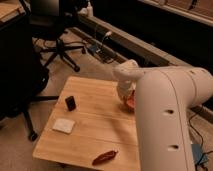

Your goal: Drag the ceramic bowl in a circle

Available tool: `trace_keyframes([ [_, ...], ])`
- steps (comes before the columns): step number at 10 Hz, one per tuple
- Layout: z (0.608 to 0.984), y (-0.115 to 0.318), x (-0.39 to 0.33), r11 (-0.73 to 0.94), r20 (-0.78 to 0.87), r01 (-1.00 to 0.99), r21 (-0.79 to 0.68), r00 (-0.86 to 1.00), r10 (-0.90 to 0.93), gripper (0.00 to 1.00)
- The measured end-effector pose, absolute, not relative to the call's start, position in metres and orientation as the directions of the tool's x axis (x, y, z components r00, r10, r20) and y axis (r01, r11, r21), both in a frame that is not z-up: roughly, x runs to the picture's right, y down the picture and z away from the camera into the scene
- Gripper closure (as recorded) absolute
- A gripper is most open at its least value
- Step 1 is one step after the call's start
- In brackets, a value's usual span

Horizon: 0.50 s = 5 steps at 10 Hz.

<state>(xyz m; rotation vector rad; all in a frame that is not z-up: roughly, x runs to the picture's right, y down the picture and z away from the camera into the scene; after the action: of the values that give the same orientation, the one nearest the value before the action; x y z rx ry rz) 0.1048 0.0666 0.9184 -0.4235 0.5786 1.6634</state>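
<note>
The round orange-red ceramic bowl sits near the middle of the back half of the pale slatted wooden table, right of centre in the frame. Only a sliver of its rim shows, because the robot's thick white arm covers most of it. The gripper hangs at the end of the white wrist, down at the bowl's left rim. It has hold of the rim, though whether its fingers are open or closed cannot be told.

The step in hand appears to be the drag itself. To do it well, the bowl should stay flat on the wood, pushed or pulled low at the rim so it slides instead of tipping. The circle should stay around the table's middle, well away from the right edge. Glazed ceramic is hard and smooth, so it should glide easily over the planks.

Well apart to the left lie a small black block and a flat white square pad. A glossy red chilli-shaped object rests near the lower edge.
</note>
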Motion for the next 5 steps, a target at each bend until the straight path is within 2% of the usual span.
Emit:
trace_keyframes([
  [3, 0.917, 0.066, 0.033, -0.067, -0.580, -0.997, 0.033, -0.074, 0.811, 1.00],
  [5, 0.903, 0.074, -0.015, -0.033, -0.566, -0.999, -0.042, -0.004, 0.824, 1.00],
])
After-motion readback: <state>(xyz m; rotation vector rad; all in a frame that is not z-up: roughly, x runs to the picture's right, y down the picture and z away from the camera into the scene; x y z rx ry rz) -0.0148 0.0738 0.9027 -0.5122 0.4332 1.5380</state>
